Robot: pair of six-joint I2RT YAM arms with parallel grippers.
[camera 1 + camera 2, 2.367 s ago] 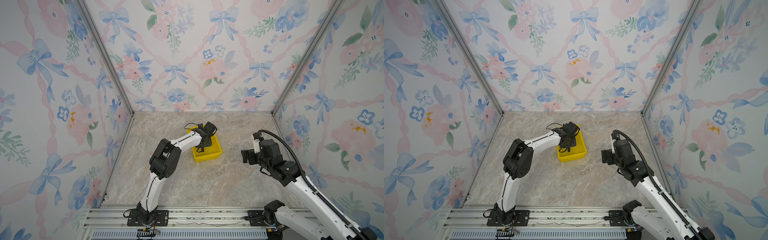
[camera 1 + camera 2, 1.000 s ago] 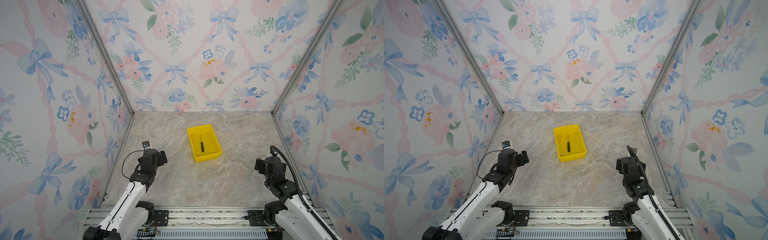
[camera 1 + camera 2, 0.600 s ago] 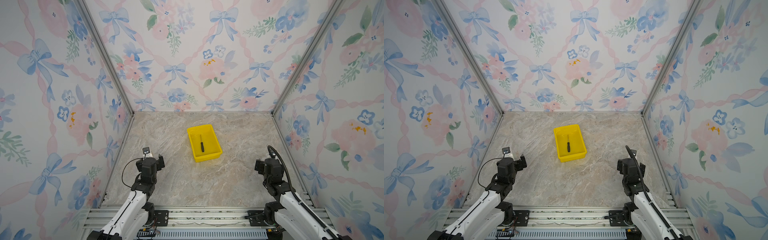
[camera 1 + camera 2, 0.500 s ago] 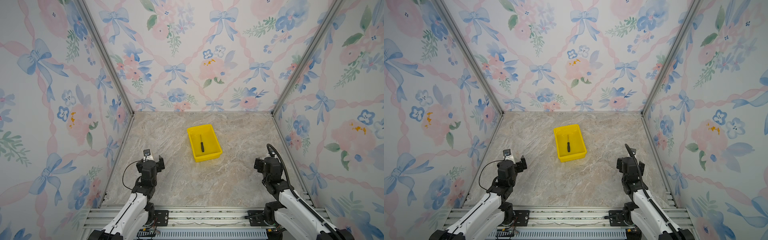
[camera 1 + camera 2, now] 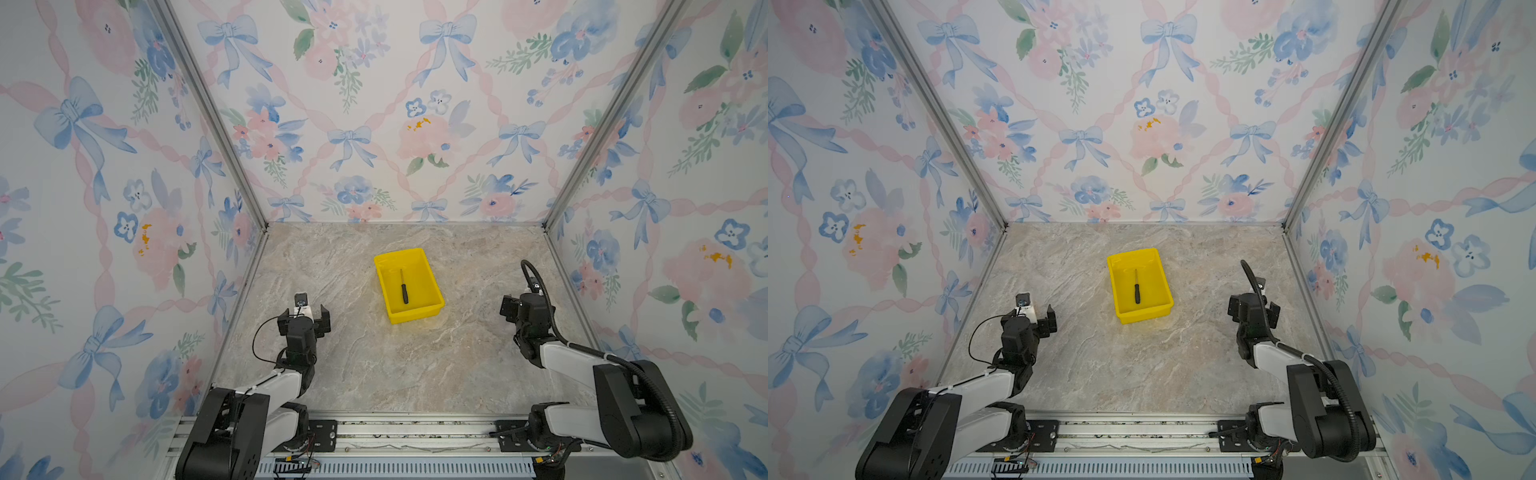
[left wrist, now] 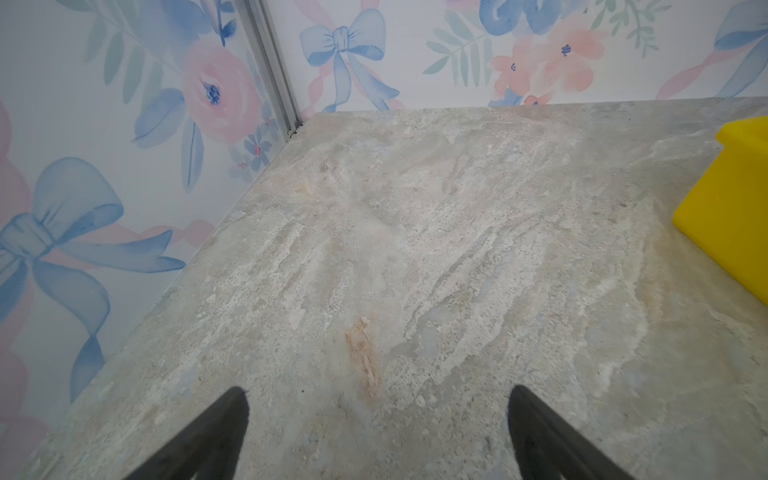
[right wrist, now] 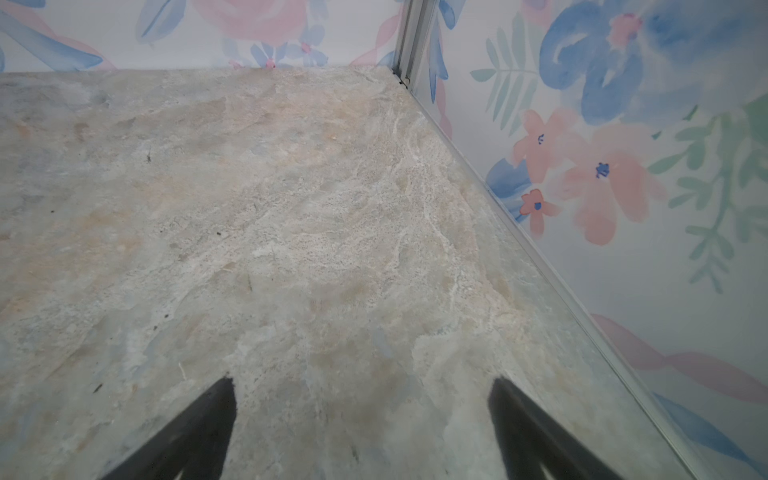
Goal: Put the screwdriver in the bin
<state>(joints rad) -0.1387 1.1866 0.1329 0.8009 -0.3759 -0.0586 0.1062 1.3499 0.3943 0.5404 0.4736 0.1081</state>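
Jaws, left: spread wide, empty, above bare counter [image 5: 374, 365], near left.
Jaws, right: spread wide, empty, near right.
Screwdriver [image 5: 404, 287]: flat inside bin [image 5: 415, 314], handle toward near wall, shaft pointing far.
Bin: mid-counter, well apart from both arms.
Handling (judged): light, rigid, prone to rolling; grasp across black handle, not thin shaft.
Task status: apparently complete.

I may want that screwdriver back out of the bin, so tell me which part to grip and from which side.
Grip the black handle, the thickest part of the screwdriver, coming straight down from above with the jaws across its width. It lies flat on the floor of the yellow bin, lengthwise, thin shaft pointing to the far wall; the walls likely block any sideways approach.
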